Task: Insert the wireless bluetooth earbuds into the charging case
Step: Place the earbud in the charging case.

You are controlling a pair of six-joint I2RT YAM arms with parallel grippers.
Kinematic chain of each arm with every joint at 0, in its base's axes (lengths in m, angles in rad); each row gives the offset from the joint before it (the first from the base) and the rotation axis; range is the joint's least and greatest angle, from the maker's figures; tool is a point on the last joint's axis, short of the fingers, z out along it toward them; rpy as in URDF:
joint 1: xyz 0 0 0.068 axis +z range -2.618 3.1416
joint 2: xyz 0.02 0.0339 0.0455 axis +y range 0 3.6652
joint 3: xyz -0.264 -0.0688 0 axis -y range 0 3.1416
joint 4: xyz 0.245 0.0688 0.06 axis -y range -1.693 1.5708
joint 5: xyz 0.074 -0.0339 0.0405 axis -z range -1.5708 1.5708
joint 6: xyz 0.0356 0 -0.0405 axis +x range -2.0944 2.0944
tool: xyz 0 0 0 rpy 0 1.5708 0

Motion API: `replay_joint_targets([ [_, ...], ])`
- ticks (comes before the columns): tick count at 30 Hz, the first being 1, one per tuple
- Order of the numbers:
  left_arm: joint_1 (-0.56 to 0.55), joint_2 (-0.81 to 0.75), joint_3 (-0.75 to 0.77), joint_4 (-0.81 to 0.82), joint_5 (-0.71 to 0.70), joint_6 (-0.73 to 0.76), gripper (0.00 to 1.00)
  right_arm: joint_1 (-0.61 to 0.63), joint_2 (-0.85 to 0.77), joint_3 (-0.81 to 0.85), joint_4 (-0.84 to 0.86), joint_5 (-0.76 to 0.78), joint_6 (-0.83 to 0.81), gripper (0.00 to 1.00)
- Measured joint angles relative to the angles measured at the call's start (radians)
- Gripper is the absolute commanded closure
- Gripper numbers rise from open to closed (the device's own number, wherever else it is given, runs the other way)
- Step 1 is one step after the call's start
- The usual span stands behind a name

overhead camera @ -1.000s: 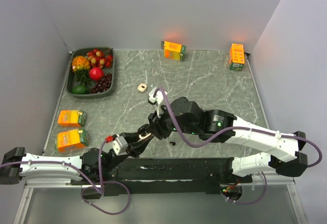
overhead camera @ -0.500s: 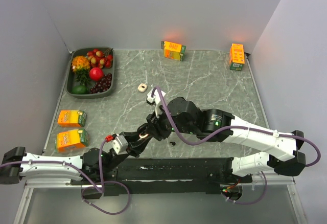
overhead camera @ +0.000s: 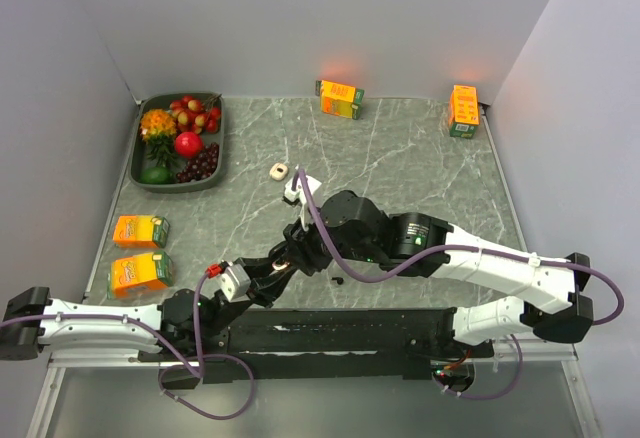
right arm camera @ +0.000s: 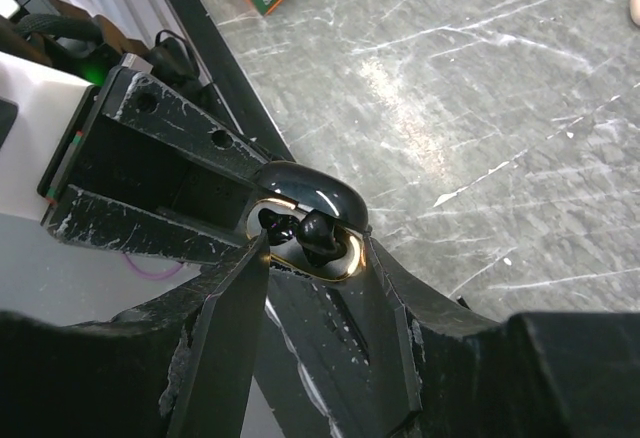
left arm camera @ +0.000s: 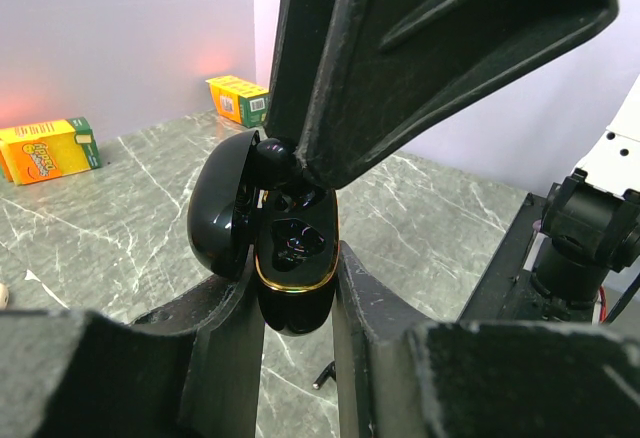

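the charging case point(left arm camera: 297, 293), black with a gold rim, is found clamped upright between the narrow-set fingers point(left arm camera: 232, 308) of the left gripper point(left arm camera: 297, 278), above the near middle of the table point(overhead camera: 400, 178). its lid point(left arm camera: 218, 213) is swung open to one side. in the top view the left gripper point(overhead camera: 283, 266) is seen reaching up and right from its base.

the right gripper point(right arm camera: 313, 258) is held directly over the open case, and in the top view this gripper point(overhead camera: 300, 248) is seen meeting the left one tip to tip. its fingers point(right arm camera: 230, 308) are parted to a middling width on either side of the case mouth. the black earbud point(right arm camera: 318, 233) is seated at the mouth of the case, just under the lid hinge, and appears in the left wrist view point(left arm camera: 270, 158) against the inner face of one right finger. firm contact cannot be confirmed. the contents of the neighbouring well cannot be told.

a small whitish object point(overhead camera: 279, 170) is noted lying on the table, well apart from the case, towards the far side.

a tray point(overhead camera: 140, 158) of fruit is recorded at the far left corner. two orange juice cartons point(overhead camera: 140, 250) are noted at the left edge and two further cartons point(overhead camera: 340, 98) along the far edge.
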Motion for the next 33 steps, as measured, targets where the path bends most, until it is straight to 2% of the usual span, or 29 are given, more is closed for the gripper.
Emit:
replay_joint_targets([
  [6,0.000,0.000,0.000,0.000,0.002,-0.006,0.99,0.000,0.013,0.007,-0.003,0.011,-0.001,0.53],
  [12,0.000,-0.002,0.000,-0.003,0.002,-0.015,0.99,0.000,0.019,0.010,-0.003,0.012,-0.014,0.59],
  [24,0.000,-0.030,0.000,-0.029,0.021,-0.016,0.99,0.000,0.016,0.010,0.001,-0.002,-0.045,0.85],
  [33,0.000,-0.064,0.000,-0.044,0.069,-0.013,0.99,0.000,-0.015,-0.008,0.017,-0.062,-0.098,0.96],
])
